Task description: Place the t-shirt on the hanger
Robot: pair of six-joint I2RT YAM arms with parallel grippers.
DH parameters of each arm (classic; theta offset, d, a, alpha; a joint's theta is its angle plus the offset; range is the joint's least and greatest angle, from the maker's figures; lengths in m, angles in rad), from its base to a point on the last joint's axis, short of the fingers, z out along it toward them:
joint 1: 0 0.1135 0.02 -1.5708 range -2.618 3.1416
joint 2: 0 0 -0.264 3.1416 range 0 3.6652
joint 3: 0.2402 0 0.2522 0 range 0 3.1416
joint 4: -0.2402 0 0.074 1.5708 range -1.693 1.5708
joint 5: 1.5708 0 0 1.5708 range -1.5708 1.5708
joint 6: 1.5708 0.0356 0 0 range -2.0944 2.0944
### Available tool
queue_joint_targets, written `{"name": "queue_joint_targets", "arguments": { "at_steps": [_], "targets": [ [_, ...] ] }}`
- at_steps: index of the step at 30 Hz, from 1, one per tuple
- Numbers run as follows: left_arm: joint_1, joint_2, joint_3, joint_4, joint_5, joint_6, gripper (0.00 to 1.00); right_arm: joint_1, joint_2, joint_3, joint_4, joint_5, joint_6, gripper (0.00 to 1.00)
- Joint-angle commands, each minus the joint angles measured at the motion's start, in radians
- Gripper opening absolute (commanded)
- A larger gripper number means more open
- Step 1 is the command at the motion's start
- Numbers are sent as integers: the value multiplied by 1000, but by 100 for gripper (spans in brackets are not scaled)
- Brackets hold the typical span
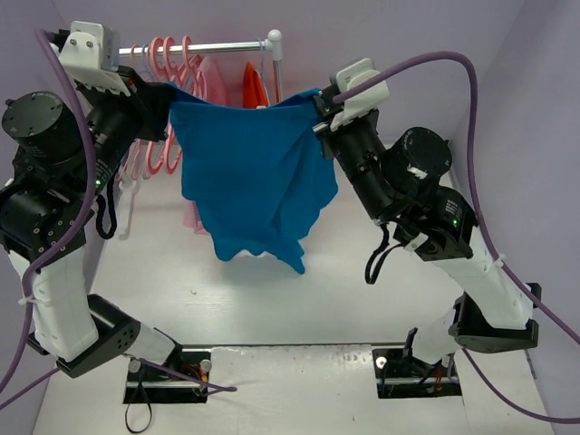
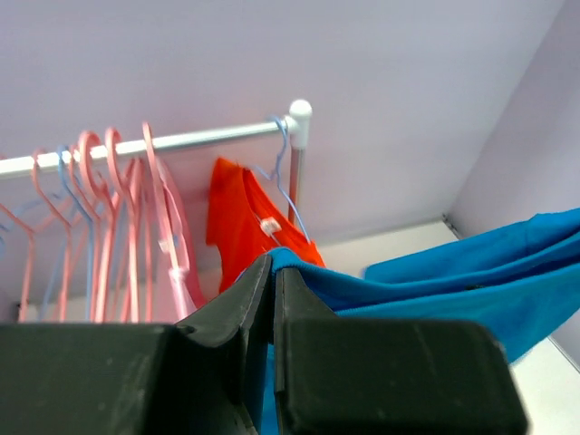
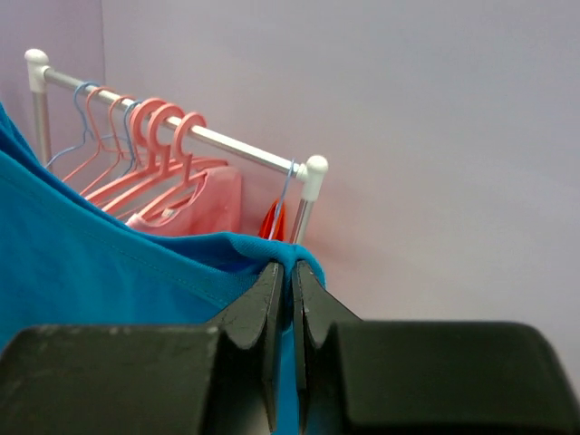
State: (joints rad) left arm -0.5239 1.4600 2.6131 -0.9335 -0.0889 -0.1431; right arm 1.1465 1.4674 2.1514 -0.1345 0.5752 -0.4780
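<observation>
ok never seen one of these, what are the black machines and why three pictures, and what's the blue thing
They are two robot arms bolted at the table's near edge. One picture looks down from above and behind them; the other two come from a camera on each wrist. The blue thing is a t-shirt, lifted off the table and stretched between the arms: the left end effector and the right end effector are each shut on a top corner. Behind it is a clothes rail with pink hangers, an orange garment and a pale pink garment.
</observation>
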Motion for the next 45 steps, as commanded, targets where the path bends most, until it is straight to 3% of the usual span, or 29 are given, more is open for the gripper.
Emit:
{"name": "queue_joint_targets", "arguments": {
  "at_steps": [1,5,10,14,20,25,32,37,41,43,45],
  "targets": [
    [-2,-21,19,135,-9,82,0,-1,3,61,167,-53,-143,0],
    [-2,-77,-87,262,-35,129,0,-8,19,69,219,-51,-231,0],
    [-2,-57,-125,272,-42,104,0,-29,34,52,228,-59,-296,0],
    [-2,-114,-263,273,-66,48,0,-61,-45,-119,230,-47,-247,0],
    [-2,-298,-661,277,-31,-34,0,-139,-284,-606,230,-107,65,0],
    [-4,-446,-1124,292,59,-178,0,-136,-465,-1012,228,-166,392,0],
    [-10,-630,-1723,478,81,-374,0,-129,-495,-1365,253,-276,691,0],
    [-18,-655,-1902,591,65,-417,0,-126,-469,-1565,357,-295,798,0],
    [-21,-663,-1940,602,74,-454,0,-123,-456,-1647,369,-329,891,1],
    [-21,-672,-1941,597,84,-456,12,-122,-469,-1657,369,-336,906,13],
    [-21,-689,-1912,563,113,-445,38,-120,-499,-1635,360,-328,894,39]
  ]
}}
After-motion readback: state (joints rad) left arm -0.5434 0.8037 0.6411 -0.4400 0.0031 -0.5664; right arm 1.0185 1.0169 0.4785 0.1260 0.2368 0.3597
